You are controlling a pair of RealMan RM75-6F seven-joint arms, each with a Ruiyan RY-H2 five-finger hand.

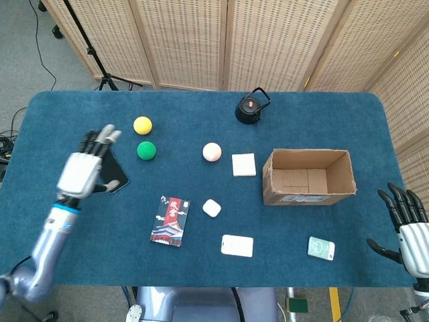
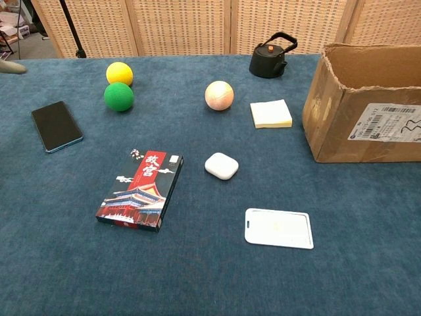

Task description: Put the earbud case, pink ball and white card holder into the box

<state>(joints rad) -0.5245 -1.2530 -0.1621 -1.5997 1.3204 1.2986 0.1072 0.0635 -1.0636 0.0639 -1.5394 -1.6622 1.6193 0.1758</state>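
The white earbud case (image 1: 212,208) (image 2: 221,165) lies on the blue table between the red card box and the cardboard box. The pink ball (image 1: 212,152) (image 2: 219,95) rests further back, beside a yellow notepad. The white card holder (image 1: 237,245) (image 2: 279,228) lies flat near the front edge. The open cardboard box (image 1: 308,178) (image 2: 366,105) stands on the right, empty as far as I can see. My left hand (image 1: 87,171) hovers over the table's left side above the phone, fingers spread, holding nothing. My right hand (image 1: 406,225) hangs open beyond the right front corner.
A black phone (image 2: 56,125), a yellow ball (image 1: 142,125) and a green ball (image 1: 146,150) sit on the left. A red card box (image 1: 170,221), a yellow notepad (image 1: 243,164), a black teapot (image 1: 251,107) and a small green card (image 1: 321,248) also lie about.
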